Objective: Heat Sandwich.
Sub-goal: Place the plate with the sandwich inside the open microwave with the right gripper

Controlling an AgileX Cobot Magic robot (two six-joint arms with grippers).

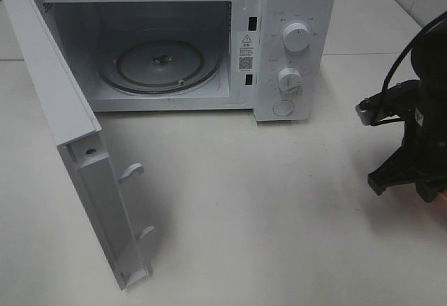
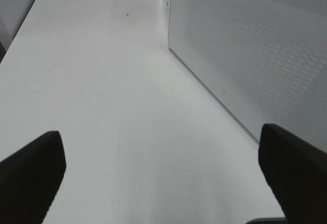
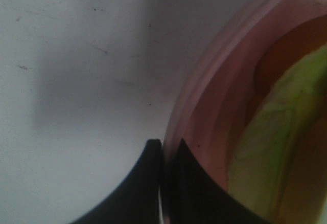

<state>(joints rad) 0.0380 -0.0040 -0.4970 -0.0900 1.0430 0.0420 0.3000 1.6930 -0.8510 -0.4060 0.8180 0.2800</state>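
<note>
Right gripper (image 3: pixel 163 146) pinched tight on rim of pink plate (image 3: pixel 204 86): one finger outside rim, one inside.
Sandwich (image 3: pixel 278 142) lies on plate just beside the grip, green leaf layer up, red-orange part next to it; only part shows.
High view: right arm at right edge of table (image 1: pixel 279 215), plate almost wholly out of frame there.
Left gripper (image 2: pixel 159 147) spread wide, nothing between fingers, over table beside perforated white panel (image 2: pixel 245 55).
Microwave (image 1: pixel 293 12) at rear edge, door (image 1: pixel 63 110) swung open to left, glass turntable (image 1: pixel 157 65) visible inside.
</note>
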